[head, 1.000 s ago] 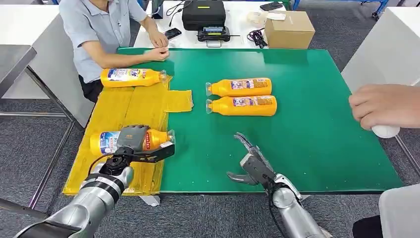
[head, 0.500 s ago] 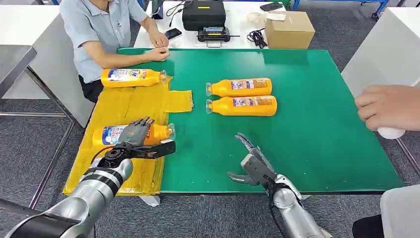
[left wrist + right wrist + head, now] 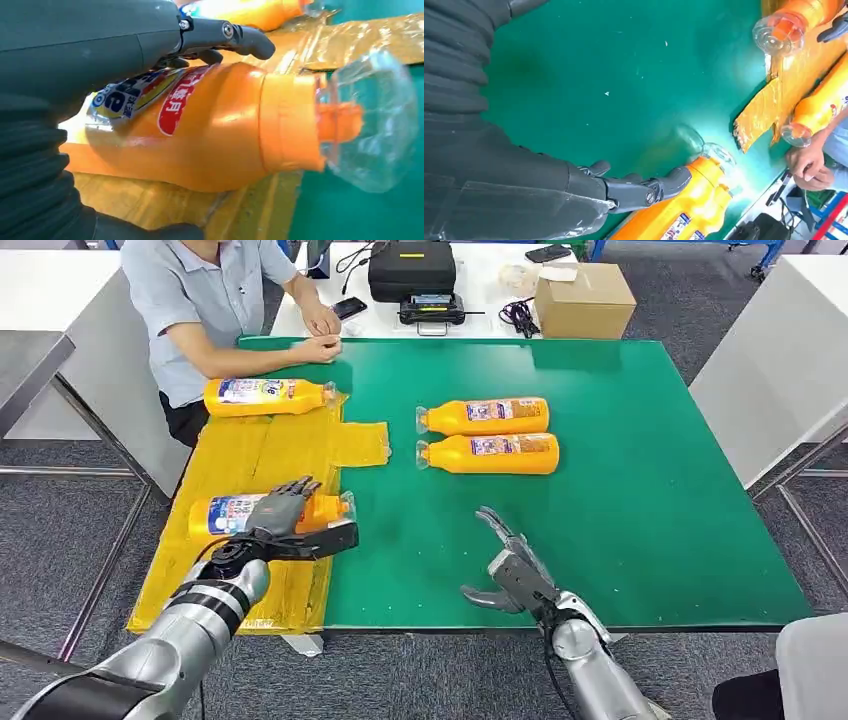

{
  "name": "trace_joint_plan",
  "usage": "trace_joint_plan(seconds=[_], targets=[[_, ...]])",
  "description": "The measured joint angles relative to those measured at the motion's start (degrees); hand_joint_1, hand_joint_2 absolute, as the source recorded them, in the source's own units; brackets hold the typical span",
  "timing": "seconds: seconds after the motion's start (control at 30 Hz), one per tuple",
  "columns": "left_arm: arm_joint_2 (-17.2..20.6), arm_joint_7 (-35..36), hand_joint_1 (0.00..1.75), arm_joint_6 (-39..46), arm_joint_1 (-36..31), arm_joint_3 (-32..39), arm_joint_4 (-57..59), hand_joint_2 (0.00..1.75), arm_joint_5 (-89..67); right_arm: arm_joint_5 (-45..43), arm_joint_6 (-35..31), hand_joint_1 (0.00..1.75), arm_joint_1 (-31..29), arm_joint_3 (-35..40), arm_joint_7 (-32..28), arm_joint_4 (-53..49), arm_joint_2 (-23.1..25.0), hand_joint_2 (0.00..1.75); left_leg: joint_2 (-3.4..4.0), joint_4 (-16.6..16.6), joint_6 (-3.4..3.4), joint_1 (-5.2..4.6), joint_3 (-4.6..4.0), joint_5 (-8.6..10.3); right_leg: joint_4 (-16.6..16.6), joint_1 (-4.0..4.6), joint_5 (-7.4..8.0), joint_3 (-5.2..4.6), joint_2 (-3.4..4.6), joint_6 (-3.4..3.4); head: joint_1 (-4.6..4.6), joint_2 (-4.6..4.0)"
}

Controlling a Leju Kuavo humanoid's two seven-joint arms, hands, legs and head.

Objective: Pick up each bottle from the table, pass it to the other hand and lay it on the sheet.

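While spread fingers of the left hand (image 3: pixel 285 520) half-hide 1 bottle (image 3: pixel 222 514), the right hand (image 3: pixel 508 568) hangs open.

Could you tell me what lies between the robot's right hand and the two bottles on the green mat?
Only bare green mat separates the right hand from the two bottles, as the head view shows.

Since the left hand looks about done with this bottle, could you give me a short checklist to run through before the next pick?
1. Near bottle lies on the yellow sheet: ok, its clear cap overhangs the sheet's edge.
2. Left hand free of that bottle: cannot tell; fingers spread above it, contact unclear.
3. Right hand empty and open: ok.
4. Two bottles waiting on the green table: ok, lying side by side.
5. Far bottle on the sheet: ok.
6. Seated person's hands away from the waiting bottles: ok.
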Motion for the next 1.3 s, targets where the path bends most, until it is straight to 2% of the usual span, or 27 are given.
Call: trace_joint_plan(seconds=[0.1, 0.23, 0.47, 0.63, 1.3], targets=[[-0.26, -2.29, 0.00, 2.41, 0.32, 0.15, -0.11, 1.75, 1.63, 0.00, 0.00, 0.00, 0.05, -0.35, -0.15, 0.00, 0.00, 1.75, -0.16, 0.00, 0.00, 0.00, 0.00, 0.00, 0.00, 0.00, 0.00, 0.00, -0.10, 0.00, 0.00, 0.00], [-1.72, -4.75, 0.00, 9.69, 3.05, -1.78, -3.09, 1.75, 2.96, 0.02, -0.37, 0.00, 0.76, -0.87, -0.44, -0.15, 0.00, 1.75, -0.20, 0.01, 0.01, -0.01, -0.08, 0.01, -0.01, -0.01, 0.00, -0.06, -0.12, 0.01, 0.02, 0.00], [-3.37, -4.82, 0.00, 19.52, 7.75, -9.32, -13.78, 1.75, 3.97, 0.26, -1.16, 0.00, 2.33, -0.96, -0.96, -0.79, 0.00, 1.75, -0.17, 0.02, 0.02, -0.02, -0.25, -0.01, -0.02, -0.01, -0.01, -0.21, -0.11, 0.01, 0.00, 0.00], [-3.45, -4.99, 0.00, 25.83, 9.23, -11.58, -16.72, 1.75, 4.08, 0.17, -1.46, 0.00, 2.47, -0.94, -1.20, -0.79, -0.02, 1.75, -0.13, 0.01, 0.02, 0.02, -0.27, -0.01, -0.01, 0.02, -0.01, -0.26, -0.10, 0.01, 0.00, 0.00], [-3.43, -4.95, 0.00, 27.72, 11.04, -13.07, -20.02, 1.75, 0.45, -0.13, -1.90, 0.00, 2.61, -0.90, -1.42, -0.79, -0.09, 1.75, -0.12, 0.01, 0.02, 0.01, -0.29, -0.01, 0.00, 0.01, -0.01, -0.27, -0.10, 0.01, 0.00, 0.00]])
